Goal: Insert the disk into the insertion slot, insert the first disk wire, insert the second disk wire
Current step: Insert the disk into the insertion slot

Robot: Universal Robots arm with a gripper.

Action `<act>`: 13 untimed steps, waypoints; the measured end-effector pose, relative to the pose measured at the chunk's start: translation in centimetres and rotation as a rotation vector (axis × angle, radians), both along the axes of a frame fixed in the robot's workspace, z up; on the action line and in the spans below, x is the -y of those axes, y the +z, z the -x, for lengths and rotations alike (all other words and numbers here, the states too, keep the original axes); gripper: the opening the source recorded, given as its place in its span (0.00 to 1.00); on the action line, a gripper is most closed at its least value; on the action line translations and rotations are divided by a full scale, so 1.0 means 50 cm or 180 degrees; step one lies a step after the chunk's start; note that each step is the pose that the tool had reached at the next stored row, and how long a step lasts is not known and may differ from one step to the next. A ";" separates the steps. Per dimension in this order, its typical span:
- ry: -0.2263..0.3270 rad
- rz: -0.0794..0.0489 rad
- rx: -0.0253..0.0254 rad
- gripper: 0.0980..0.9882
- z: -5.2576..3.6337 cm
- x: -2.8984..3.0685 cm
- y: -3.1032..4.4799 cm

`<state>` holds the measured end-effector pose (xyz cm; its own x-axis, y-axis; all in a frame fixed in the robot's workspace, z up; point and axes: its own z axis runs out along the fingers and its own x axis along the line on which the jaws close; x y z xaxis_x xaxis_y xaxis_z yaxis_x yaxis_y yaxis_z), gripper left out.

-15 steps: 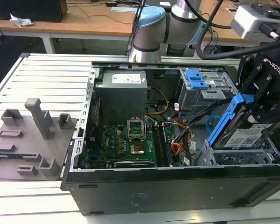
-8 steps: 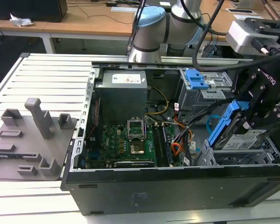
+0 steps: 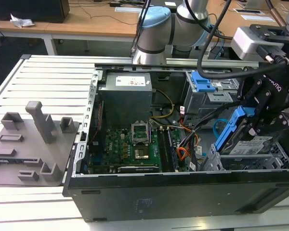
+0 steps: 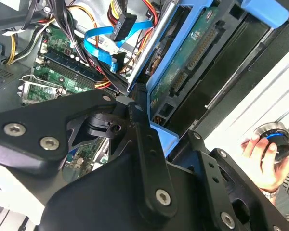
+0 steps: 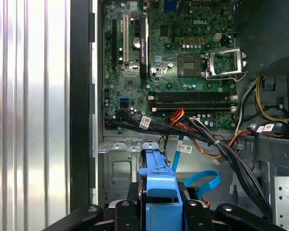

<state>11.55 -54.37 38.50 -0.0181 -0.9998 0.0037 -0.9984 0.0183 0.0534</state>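
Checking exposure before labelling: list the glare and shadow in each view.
Exterior view: the slatted table glares, the case wall is dark. First wrist view: the slatted table shines in streaks. Second wrist view: the gripper, shut on the disk, reads dark beside bright table.

I see a white-labelled silver disk [image 3: 248, 144] framed in bright blue, a green board [image 3: 127, 142], orange wires [image 3: 183, 153]
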 end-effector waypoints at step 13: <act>0.0000 0.0000 0.0000 0.01 0.000 0.000 -0.001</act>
